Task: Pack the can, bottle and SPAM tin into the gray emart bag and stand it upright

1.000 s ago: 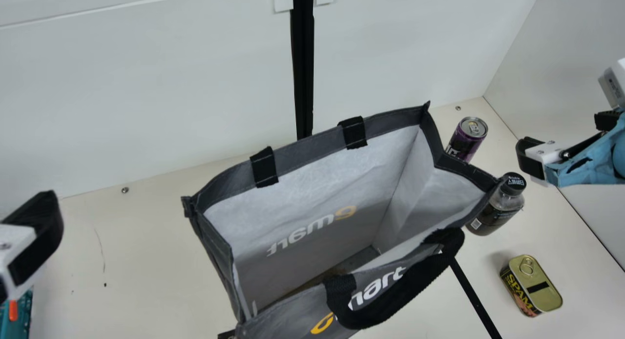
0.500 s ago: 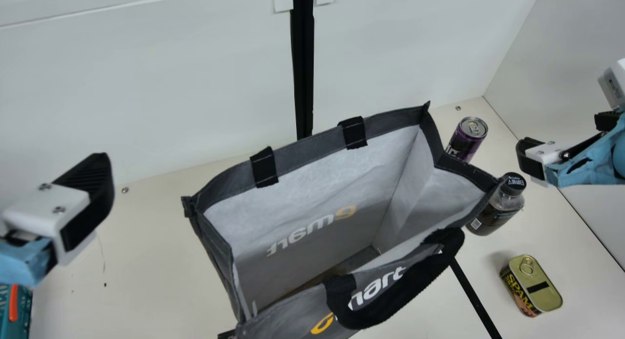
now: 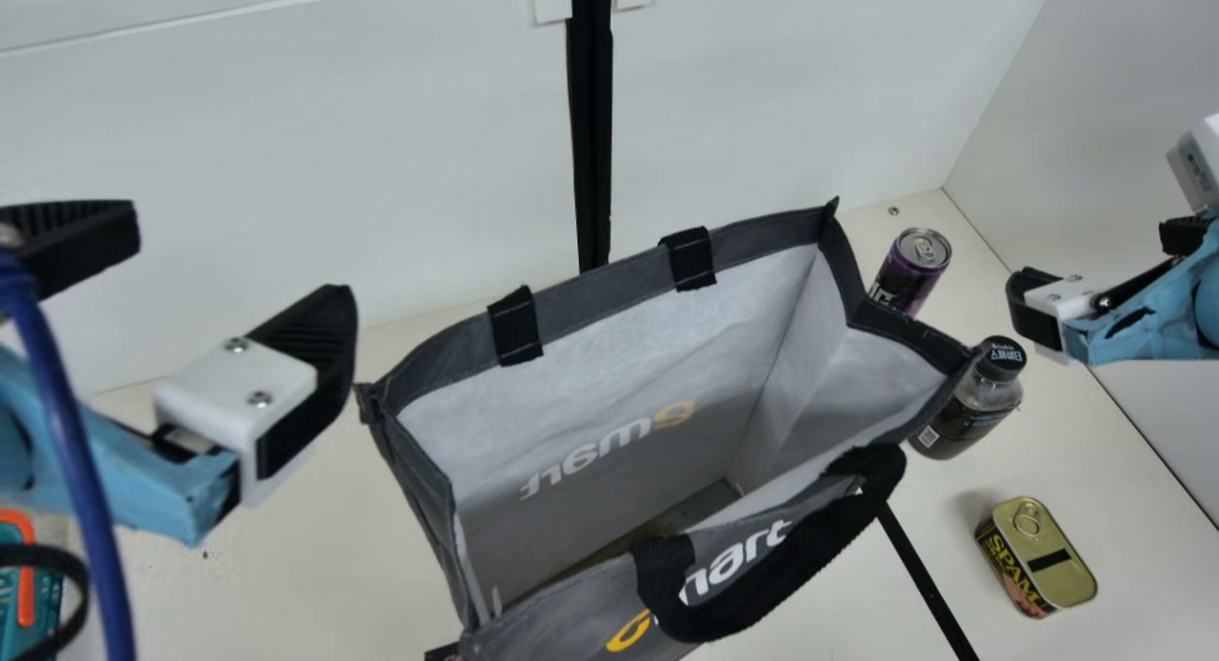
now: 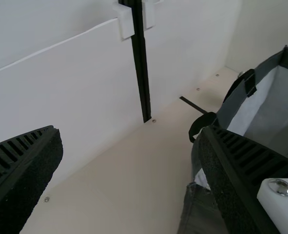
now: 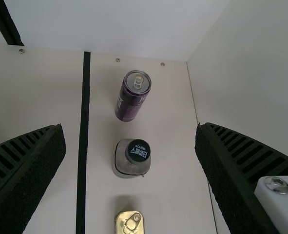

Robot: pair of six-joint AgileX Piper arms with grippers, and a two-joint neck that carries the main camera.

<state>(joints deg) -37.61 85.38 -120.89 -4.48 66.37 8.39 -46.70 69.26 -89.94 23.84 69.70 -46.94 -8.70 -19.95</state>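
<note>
Far left: teal item with orange part (image 3: 27,594), blue cable (image 3: 81,461). Left tool (image 3: 238,266): fingers spread wide, nothing between them, near the left side of the gray emart bag (image 3: 600,304); contact, can't tell. Bag upright on the bench (image 3: 276,566), mouth open. Main view gives inside print and near handle (image 3: 771,594); left wrist view adds far handle (image 4: 201,124), hanging outside. Right of bag, all outside it: can (image 3: 909,275) upright, far; bottle (image 3: 971,409) upright, nearer; SPAM tin (image 3: 1043,556), nearest. Bag covers part of can in main view; right wrist view has its full side. Far right: right tool (image 3: 1095,256), spread wide, empty, above bench.
</note>
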